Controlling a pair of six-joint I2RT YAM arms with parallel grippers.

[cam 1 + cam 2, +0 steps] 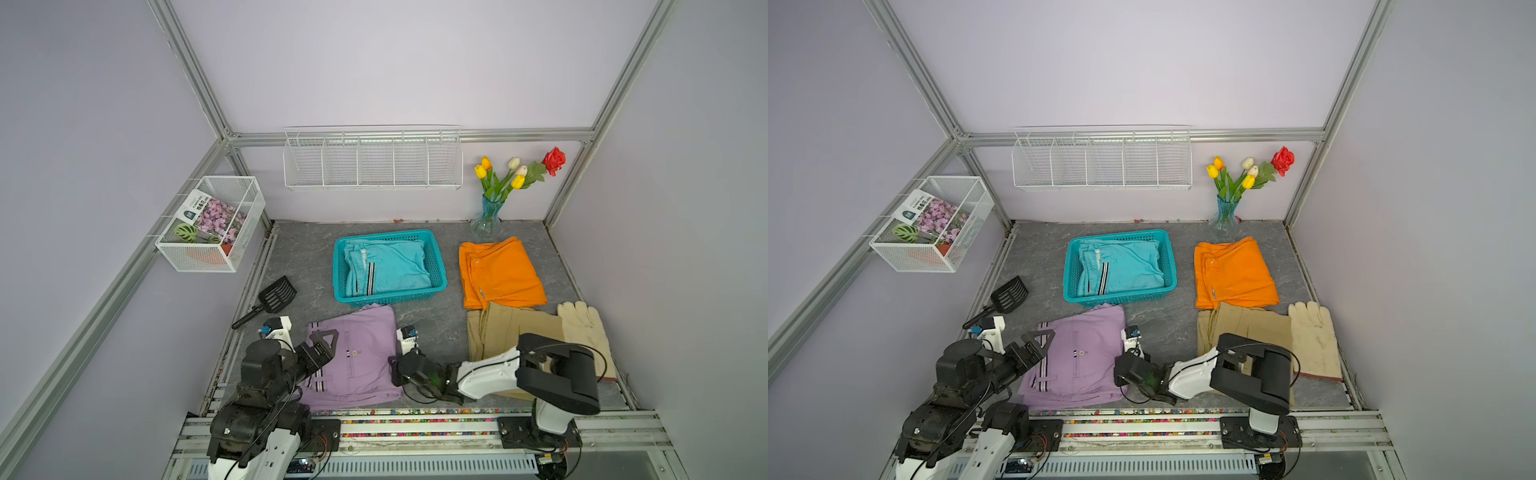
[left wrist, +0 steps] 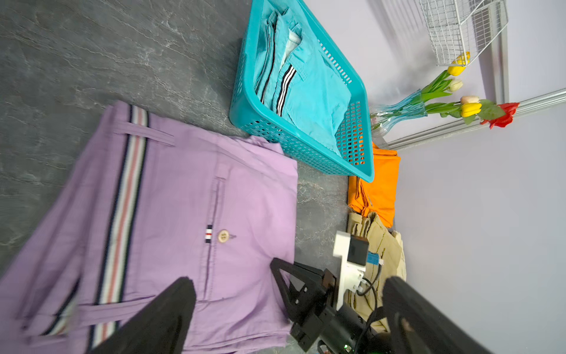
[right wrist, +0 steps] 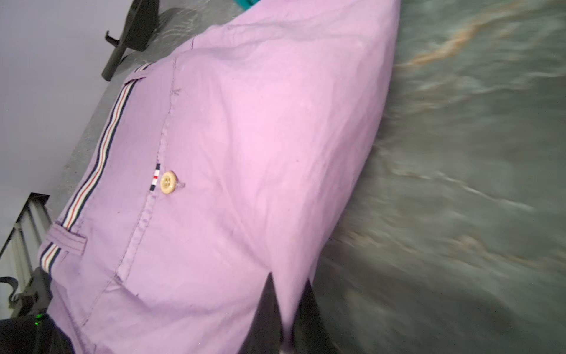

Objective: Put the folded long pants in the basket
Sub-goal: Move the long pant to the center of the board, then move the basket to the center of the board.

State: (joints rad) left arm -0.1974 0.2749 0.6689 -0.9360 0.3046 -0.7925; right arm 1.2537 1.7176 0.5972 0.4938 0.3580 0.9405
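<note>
Right wrist view — right gripper (image 3: 288,306): jaws together, pinching one edge of the lilac pants (image 3: 245,138), which lie flat on the tabletop (image 1: 424,324).

Item, left gripper (image 1: 322,347): jaws wide apart, holding nothing, poised at the opposite, striped edge of the same pair. It is not touching the cloth.

Step in hand, as judged: taking hold of the second pair, one side secured. The next move calls for the left jaws to close on their edge. Both arms then lift evenly so the fold holds, and carry the pair forward.

Containers:
- basket (image 1: 440,266), just ahead of both grippers, past the lilac pair's far edge: holds the teal striped pants (image 1: 395,266), one pair covering its floor.
- wire mesh box (image 1: 208,224), well off beyond the left gripper: holds a flower-printed packet (image 1: 216,216).
- wire rack (image 1: 374,162), far ahead: nothing seen in it.

Not yet binned — orange pants (image 1: 498,270) and khaki pants (image 1: 507,328), outboard of the right gripper.
</note>
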